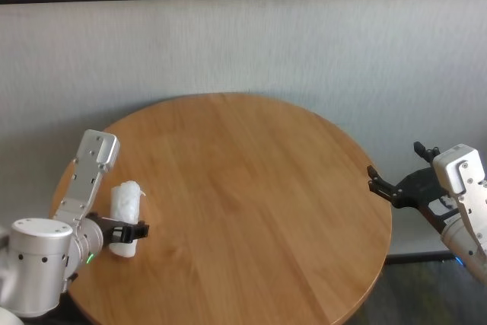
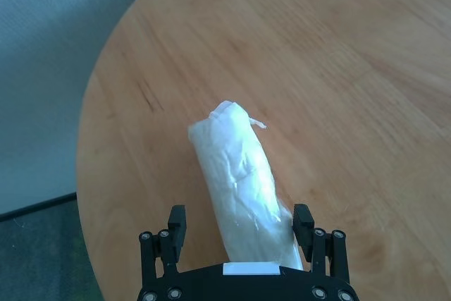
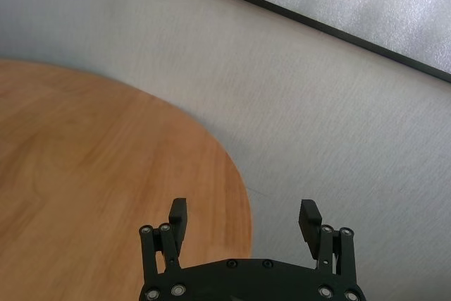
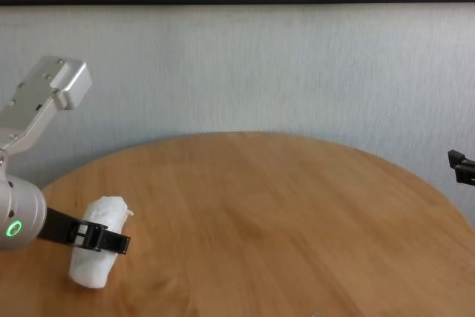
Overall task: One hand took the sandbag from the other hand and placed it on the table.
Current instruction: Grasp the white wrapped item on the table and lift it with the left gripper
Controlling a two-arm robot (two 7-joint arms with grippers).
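Straddling the sandbag (image 2: 243,181) on the worktop (image 1: 251,188), my left hand (image 2: 241,225) stands released, fingers not pinching. It looks soft, saggy and crinkly-slick, so I'd grip mid-body; right hand (image 3: 243,220) waits released off the edge.

We count one bag (image 1: 125,217) out there, a single white lumpy pouch in crinkled plastic, and one round wooden table (image 1: 251,211) underneath it. Two grippers are in play: the left gripper (image 1: 131,231) with the green light on its wrist and the right gripper (image 1: 399,178) off the table's right side, each showing two black fingers.
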